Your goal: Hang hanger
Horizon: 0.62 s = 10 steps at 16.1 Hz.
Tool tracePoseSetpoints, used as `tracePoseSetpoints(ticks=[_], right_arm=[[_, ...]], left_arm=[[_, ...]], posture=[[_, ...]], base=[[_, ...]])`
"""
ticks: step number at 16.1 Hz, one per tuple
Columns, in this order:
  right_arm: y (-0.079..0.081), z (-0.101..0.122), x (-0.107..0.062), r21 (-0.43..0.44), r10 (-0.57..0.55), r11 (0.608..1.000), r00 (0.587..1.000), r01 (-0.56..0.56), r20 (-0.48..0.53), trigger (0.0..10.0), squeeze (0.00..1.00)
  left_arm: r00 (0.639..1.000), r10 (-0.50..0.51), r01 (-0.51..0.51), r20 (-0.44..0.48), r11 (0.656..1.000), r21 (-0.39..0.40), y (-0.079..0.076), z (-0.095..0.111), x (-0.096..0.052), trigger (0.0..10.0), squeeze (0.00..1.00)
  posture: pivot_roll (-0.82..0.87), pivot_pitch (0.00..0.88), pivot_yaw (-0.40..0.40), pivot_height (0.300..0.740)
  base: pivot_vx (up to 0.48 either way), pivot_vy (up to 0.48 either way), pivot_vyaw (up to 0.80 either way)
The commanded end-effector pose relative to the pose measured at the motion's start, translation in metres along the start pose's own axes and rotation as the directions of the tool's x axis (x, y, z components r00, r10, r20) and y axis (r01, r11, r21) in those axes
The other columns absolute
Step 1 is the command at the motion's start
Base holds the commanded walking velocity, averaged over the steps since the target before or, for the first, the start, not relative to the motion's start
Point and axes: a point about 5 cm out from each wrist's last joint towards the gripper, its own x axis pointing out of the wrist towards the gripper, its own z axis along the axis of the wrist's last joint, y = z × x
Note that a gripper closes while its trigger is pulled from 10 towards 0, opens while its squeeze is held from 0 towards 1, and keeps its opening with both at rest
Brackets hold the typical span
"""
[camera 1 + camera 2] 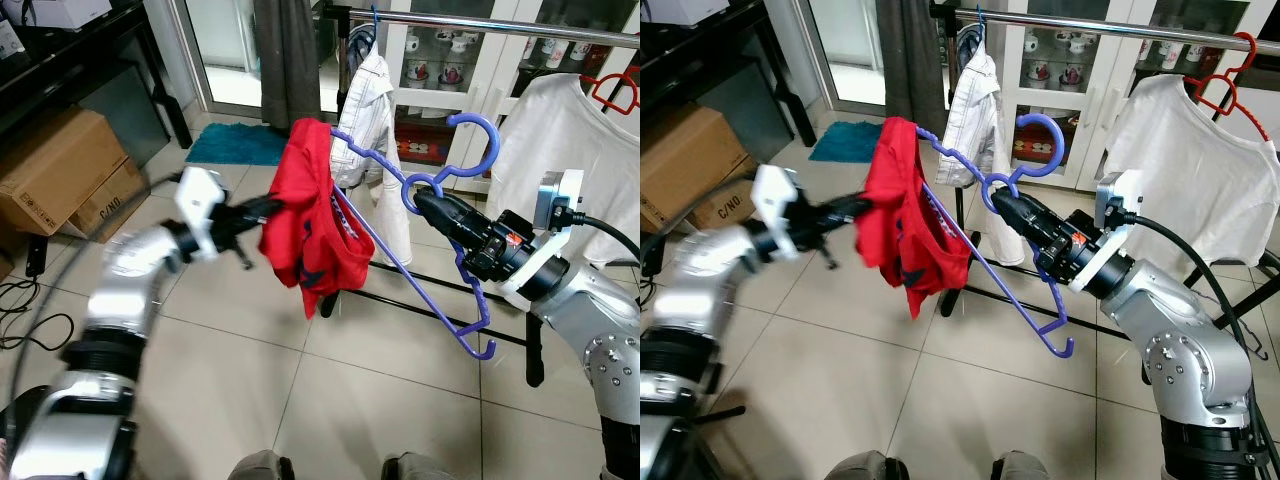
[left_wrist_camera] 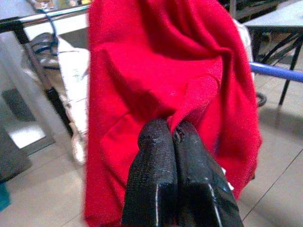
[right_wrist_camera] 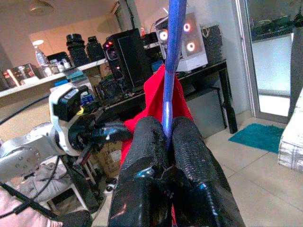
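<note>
Below the rail (image 1: 480,22), right hand (image 1: 418,198) grips purple hanger (image 1: 400,250); floor (image 1: 330,390) seemingly open.

a lived-in home, tiled floor (image 1: 250,380), clothes rail (image 1: 500,22), mug cabinet (image 1: 440,55), cardboard boxes (image 1: 60,170)

Metal clothes rail (image 1: 480,22) across top w/ white shirt (image 1: 375,110) hanging left, white tee (image 1: 1180,160) on red hanger (image 1: 1225,75) right. Behind — glass cabinet w/ mugs (image 1: 435,60), prob. ceramic. Cardboard boxes (image 1: 60,170) left; teal mat (image 1: 235,145) on tiled floor (image 1: 300,380).
</note>
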Motion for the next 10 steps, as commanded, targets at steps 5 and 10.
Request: tracePoseSetpoints(ticks=[5,10], right_arm=[[0.003,-0.010,-0.003,0.043,0.016,0.999,0.999,-0.018,0.048,0.0,0.00],[0.009,-0.025,-0.003,0.067,0.044,0.997,0.998,-0.048,0.053,0.0,0.00]], left_arm=[[0.997,-0.073,0.073,-0.005,0.995,0.074,0.039,0.062,-0.035,0.0,0.00],[1.000,0.009,-0.012,0.024,0.989,0.146,0.072,0.109,-0.049,0.0,0.00]], posture=[[-0.10,0.000,0.110,0.740],[-0.06,0.000,0.117,0.740]], base=[[0.000,0.000,0.00],[0.000,0.000,0.00]])
